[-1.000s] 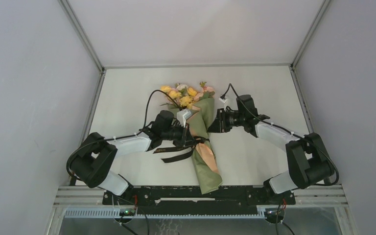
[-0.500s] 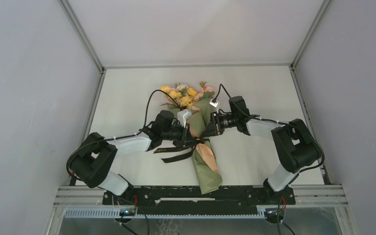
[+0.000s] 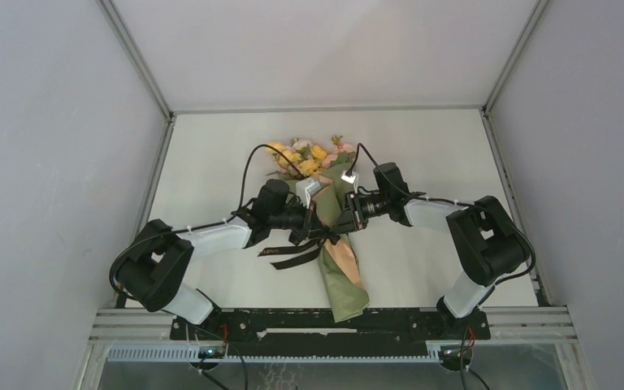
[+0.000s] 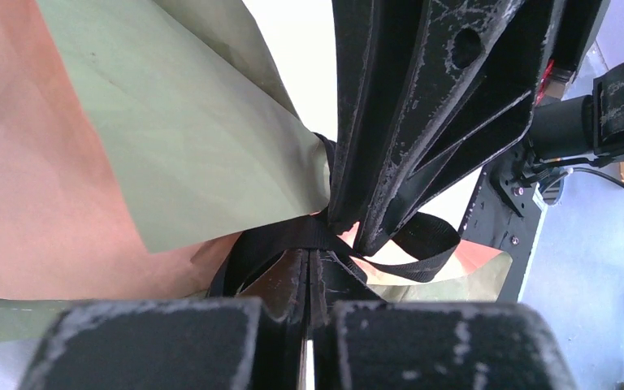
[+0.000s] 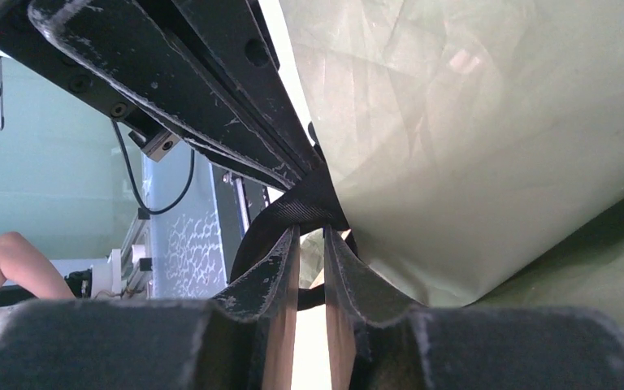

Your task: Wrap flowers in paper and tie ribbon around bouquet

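Left gripper (image 4: pixel 309 264): clamped shut on the ribbon (image 4: pixel 288 234) where it crosses.
Right gripper (image 5: pixel 310 236): narrow, not yet gripping the ribbon loop (from the opposite side).
Bouquet (image 3: pixel 343 288): lying between the grippers, ribbon at its waist.
Do well: pull apart evenly and level, sparing the paper (image 4: pixel 203 146).
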`<state>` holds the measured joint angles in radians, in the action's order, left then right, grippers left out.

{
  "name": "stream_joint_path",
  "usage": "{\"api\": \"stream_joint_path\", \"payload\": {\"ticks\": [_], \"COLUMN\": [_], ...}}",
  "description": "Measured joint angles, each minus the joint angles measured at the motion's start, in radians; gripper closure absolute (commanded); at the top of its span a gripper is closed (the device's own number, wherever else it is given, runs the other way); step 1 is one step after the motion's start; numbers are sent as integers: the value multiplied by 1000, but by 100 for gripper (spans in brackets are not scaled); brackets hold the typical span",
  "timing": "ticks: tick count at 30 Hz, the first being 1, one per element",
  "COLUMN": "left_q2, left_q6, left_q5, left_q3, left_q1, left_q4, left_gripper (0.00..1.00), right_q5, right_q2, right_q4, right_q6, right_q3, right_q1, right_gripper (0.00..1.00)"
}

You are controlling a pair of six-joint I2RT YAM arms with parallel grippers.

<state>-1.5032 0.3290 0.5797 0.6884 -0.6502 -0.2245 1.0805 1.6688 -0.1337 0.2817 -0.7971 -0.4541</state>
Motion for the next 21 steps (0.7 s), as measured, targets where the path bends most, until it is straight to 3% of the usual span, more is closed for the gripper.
{"api": "stream_joint_path", "payload": {"ticks": [6, 9, 21], "left_q2": [-2, -8, -12], "left_q6": [-8, -7, -6], "left_q5": [0, 0, -10], "left_q3": [0, 0, 0], "left_q1": [0, 0, -4], "left_q4": [0, -3, -22], "left_gripper": [100, 99, 100], "right_q5": [0, 5, 16], "right_q2": [0, 2, 14], "right_q4": [23, 10, -280], "right_q6": [-8, 6, 243], "right_q3": [0, 0, 78], "right_q1": [-4, -12, -47], "right_gripper": [64, 63, 61]}}
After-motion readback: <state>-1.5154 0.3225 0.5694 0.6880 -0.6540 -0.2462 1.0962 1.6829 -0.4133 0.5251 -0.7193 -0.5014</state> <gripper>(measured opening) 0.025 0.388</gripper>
